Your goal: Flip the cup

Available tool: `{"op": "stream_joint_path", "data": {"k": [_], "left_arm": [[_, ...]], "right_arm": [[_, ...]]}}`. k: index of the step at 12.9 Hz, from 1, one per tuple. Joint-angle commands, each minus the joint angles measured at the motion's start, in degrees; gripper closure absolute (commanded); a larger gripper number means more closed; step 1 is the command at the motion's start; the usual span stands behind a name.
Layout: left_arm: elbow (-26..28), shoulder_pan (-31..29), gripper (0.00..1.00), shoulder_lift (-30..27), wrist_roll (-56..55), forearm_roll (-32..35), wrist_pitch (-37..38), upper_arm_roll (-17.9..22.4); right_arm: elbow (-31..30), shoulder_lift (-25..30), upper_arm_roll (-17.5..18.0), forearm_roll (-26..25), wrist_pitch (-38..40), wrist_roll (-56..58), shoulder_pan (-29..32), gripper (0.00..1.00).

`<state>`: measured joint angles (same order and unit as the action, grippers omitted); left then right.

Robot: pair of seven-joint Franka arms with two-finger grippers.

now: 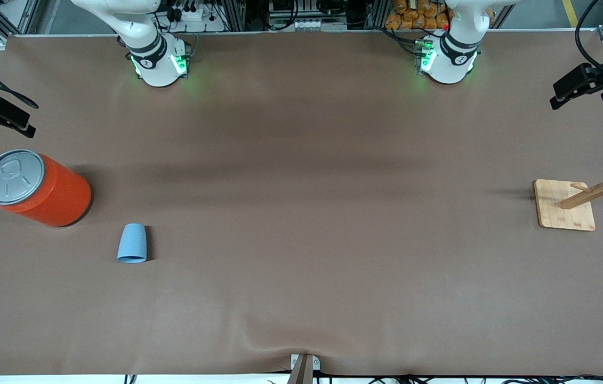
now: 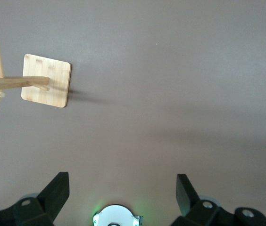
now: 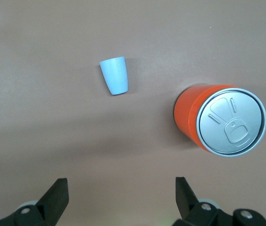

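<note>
Front view shows the cup (image 1: 132, 243), a small light-blue tapered one, on the brown table (image 1: 301, 240) toward the right arm's end. It seems to stand mouth down or lie on its side; I cannot tell which. It sits apart from the orange can (image 1: 37, 186) and nearer the front camera than the can. A wooden rack (image 1: 594, 194) on its square base stands at the left arm's end.

The right gripper (image 3: 119, 200) hangs high over the cup and can area with its fingers spread wide, holding nothing. The left gripper (image 2: 121, 197) waits above the table near the rack, fingers likewise wide and empty.

By my judgement the flip has not begun. The next move falls to the right arm: descend over the cup, close on its wall, then turn it.
</note>
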<state>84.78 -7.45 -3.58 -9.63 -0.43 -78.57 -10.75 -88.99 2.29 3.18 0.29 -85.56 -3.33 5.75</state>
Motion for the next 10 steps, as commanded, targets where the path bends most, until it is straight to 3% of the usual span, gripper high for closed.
{"op": "stream_joint_path", "data": {"k": [1,6,10], "left_arm": [[-2.26,-0.37,0.0,1.47,0.58,-0.89,0.87,-0.15],[0.02,-0.37,0.0,-0.11,0.93,-0.88,0.87,-0.24],[1.26,-0.37,0.0,-0.2,1.02,-1.15,0.78,-0.32]], "right_arm": [[0.67,-1.93,0.6,-0.11,0.13,-0.19,0.49,0.0],[-1.0,-10.09,0.69,0.06,-2.76,-0.1,-1.35,0.0],[-1.88,-20.2,0.69,0.06,-11.36,-0.1,-1.26,0.0]]}}
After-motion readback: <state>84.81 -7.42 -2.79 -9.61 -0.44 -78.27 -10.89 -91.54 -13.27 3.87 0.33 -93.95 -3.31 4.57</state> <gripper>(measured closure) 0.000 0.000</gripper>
